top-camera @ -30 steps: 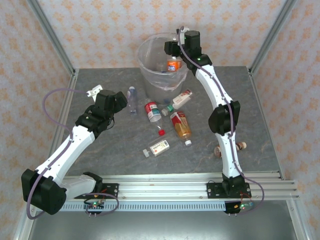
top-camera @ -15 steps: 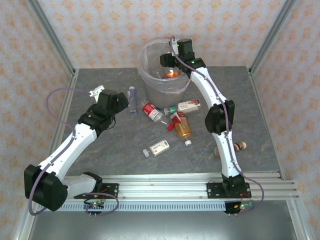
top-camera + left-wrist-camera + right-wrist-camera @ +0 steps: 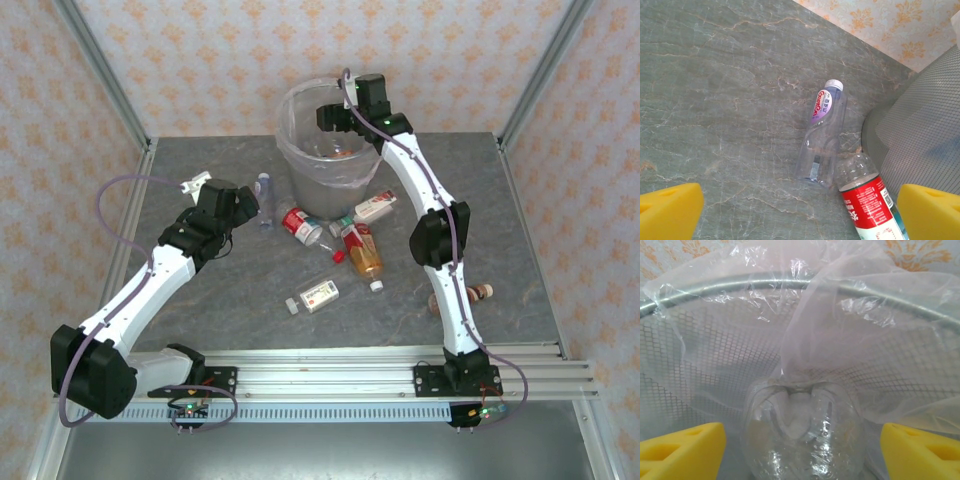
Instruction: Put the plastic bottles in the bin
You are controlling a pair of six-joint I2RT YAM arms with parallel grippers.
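The right gripper (image 3: 802, 452) is held over the mouth of the bin (image 3: 305, 170), pointed down into it. Its yellow pads (image 3: 682, 450) are spread wide. A clear bottle (image 3: 802, 432) is seen end-on between them with a gap on either side, so it is not gripped. That bottle is inside the bin, against the clear bag (image 3: 840, 315) that lines the meshed wall.

The left gripper (image 3: 800, 212) is held well above the table (image 3: 715, 100) just left of the bin, with its jaws fully apart and nothing between them. Ahead of it, a purple-labelled bottle (image 3: 824, 135) is laid on its side close to the foot of the bin, cap pointing away. A red-labelled bottle (image 3: 869, 202) is laid just beside it, also near the bin's wall.

In front of the bin, three more bottles are left lying on the table. A white-and-red-labelled bottle (image 3: 372, 207) is close to the bin's right front. An amber-filled bottle (image 3: 363, 252) is a little farther from the bin, and a small white-labelled bottle (image 3: 318, 295) is farthest from it. The red-labelled bottle's red cap (image 3: 338, 256) is seen just beside the amber-filled bottle, and a white cap (image 3: 376, 286) near that bottle's far end.
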